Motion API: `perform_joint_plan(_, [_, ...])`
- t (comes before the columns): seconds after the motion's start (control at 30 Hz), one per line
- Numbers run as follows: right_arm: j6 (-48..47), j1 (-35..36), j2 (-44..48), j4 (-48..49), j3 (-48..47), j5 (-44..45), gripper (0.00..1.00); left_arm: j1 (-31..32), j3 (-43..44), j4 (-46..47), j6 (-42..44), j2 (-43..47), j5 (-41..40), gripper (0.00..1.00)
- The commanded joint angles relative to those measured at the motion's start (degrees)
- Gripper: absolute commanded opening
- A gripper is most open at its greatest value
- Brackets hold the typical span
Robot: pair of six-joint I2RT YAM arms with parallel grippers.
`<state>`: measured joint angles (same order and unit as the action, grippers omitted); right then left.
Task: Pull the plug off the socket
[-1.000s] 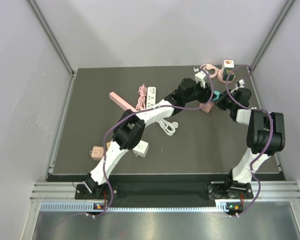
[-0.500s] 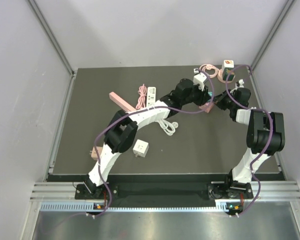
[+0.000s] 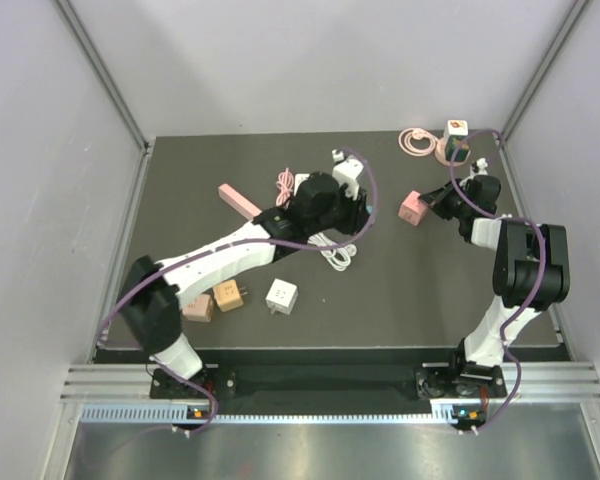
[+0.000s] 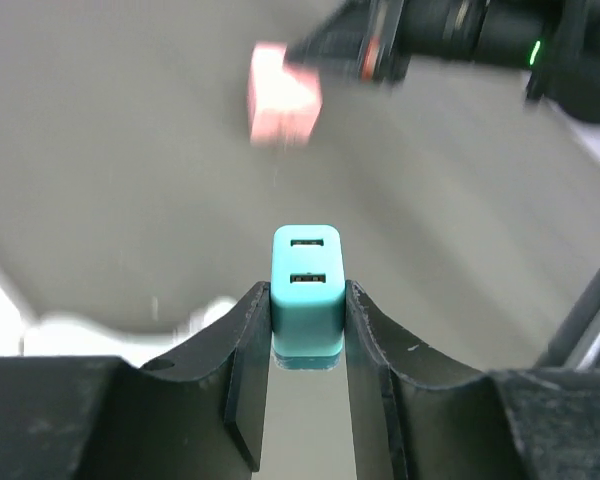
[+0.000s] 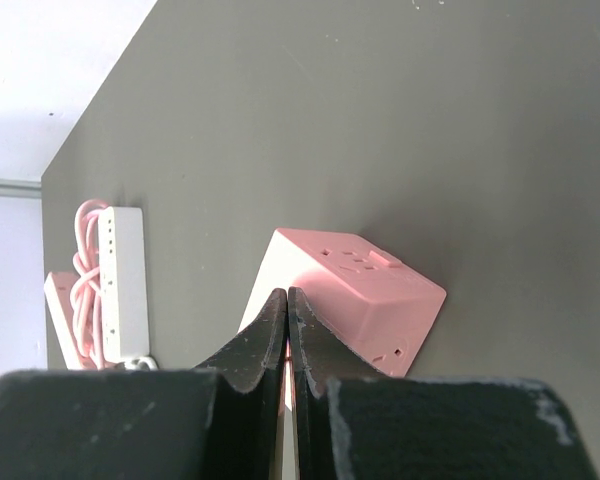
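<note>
1. Since the earlier frames, the teal plug has been carried clear of the pink socket cube. The left arm has been drawn back toward the middle of the counter.
2. Location: the plug is held off the surface by the left gripper, which is pinched on its two flat sides. The two-port face is turned toward the wrist camera. Plug and cube are now well apart.
3. Handling, as judged: a small, rigid, light plastic block with smooth sides is presumed. Slip is taken as the main hazard, so the opposite flat faces, as now gripped, are the favoured hold. The prongs are hidden from view.
4. Socket cube: it is judged light and easily dragged, so bracing would be needed against any pull. The right gripper has its fingers pressed together with nothing between them and is set at the cube's near upper edge. Contact cannot be confirmed.
5. Task state: the separation appears to be done.
6. Open room: bare surface is seen between the two grippers and toward the near right.
7. Obstacles: a white power strip, a white cable and a white cube are found beneath and beside the left arm. The right wall stands close behind the right arm.
</note>
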<state>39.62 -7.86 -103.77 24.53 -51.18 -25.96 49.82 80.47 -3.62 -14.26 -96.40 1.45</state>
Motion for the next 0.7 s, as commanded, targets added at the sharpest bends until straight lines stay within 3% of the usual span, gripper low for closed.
perform_joint_plan(0.0, [-4.46, 0.83, -3.20, -11.00, 1.61, 5.83, 0.00, 3.16, -8.19, -7.71, -6.65, 8.92, -5.91, 0.00])
perform_joint_plan(0.3, [-4.81, 0.83, -4.60, -12.49, 0.20, 4.42, 0.00, 12.57, -20.24, -22.47, -17.80, 12.73, -13.13, 0.00])
perform_joint_plan(0.4, [-4.90, 0.74, -4.34, -12.23, 0.47, 4.42, 0.00, 14.68, -23.32, -23.36, -20.10, 14.04, -15.51, 0.00])
perform_joint_plan(0.67, [-5.07, 0.83, -4.34, -12.14, 0.55, 4.42, 0.00, 15.22, -23.87, -28.02, -22.83, 11.25, -21.66, 0.00])
